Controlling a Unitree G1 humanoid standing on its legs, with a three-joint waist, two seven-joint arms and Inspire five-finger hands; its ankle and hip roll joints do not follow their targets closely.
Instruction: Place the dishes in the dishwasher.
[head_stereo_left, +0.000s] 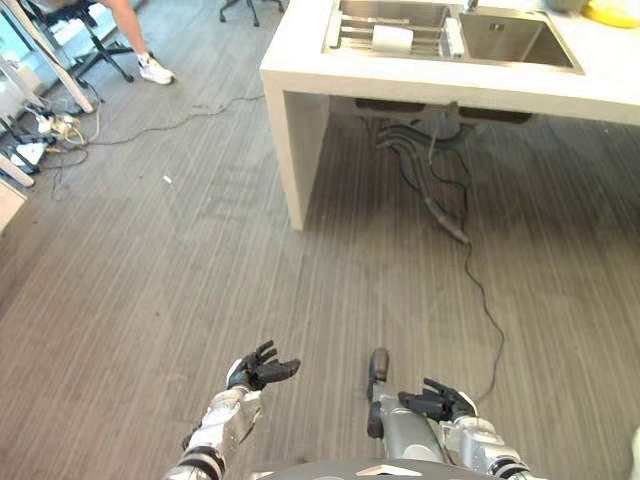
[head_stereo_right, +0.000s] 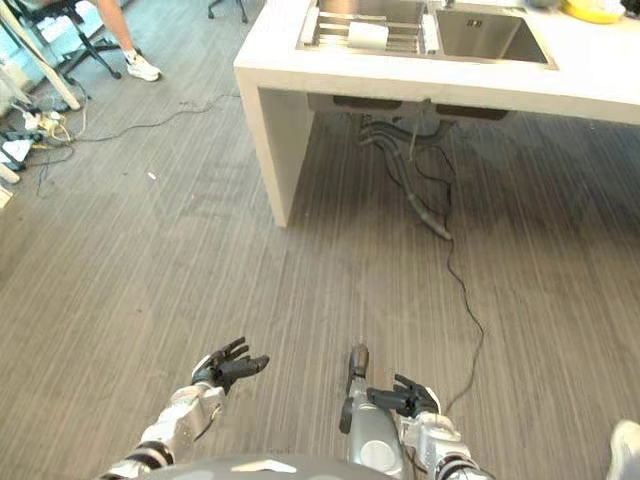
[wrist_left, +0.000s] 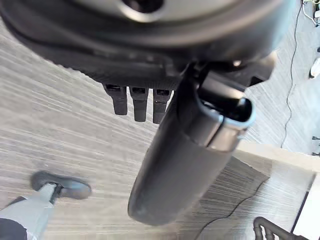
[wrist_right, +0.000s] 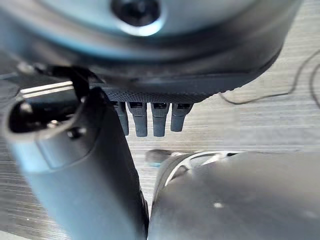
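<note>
Both hands empty, left hand (head_stereo_left: 262, 368) fingers relaxed, right hand (head_stereo_left: 436, 400) likewise; sink (head_stereo_left: 500, 40) far ahead

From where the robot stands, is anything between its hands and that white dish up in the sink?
Nothing visible blocks the way. Bare floor lies between both open hands, left hand and right hand, and the counter, where the white dish sits in the sink.
</note>
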